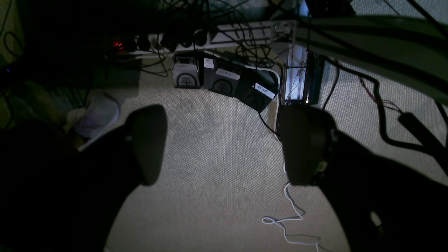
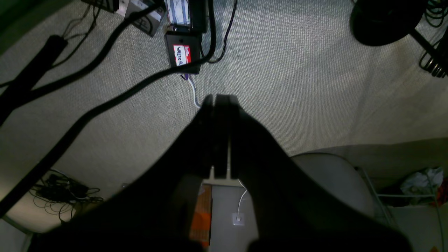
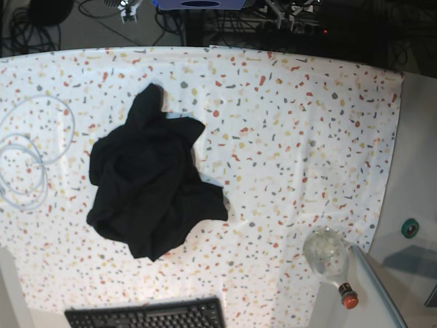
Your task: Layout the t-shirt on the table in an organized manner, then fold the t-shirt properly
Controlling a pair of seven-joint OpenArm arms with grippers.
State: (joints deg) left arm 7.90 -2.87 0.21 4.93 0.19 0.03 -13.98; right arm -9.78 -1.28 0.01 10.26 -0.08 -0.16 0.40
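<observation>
Left gripper (image 1: 224,147): jaws spread wide, nothing between them; its camera looks down on ribbed grey carpet (image 1: 217,175), not the work surface. Right gripper (image 2: 220,101): fingers pressed together, empty, likewise over carpet and cables. Neither arm shows in the base view.

The t-shirt (image 3: 151,181) lies in a crumpled heap left of centre on the table (image 3: 307,137), one lobe poking toward the far edge; collar and sleeves cannot be made out. Judgement: layout step not begun. Next move calls for bringing both arms over the table and finding two edges of the heap to pull apart.

Fabric: matte black, soft, deep folds. Table cloth: white, terrazzo-flecked, mildly wrinkled. A black keyboard (image 3: 147,316) sits at the near edge, a clear bottle (image 3: 329,258) near the right corner.
</observation>
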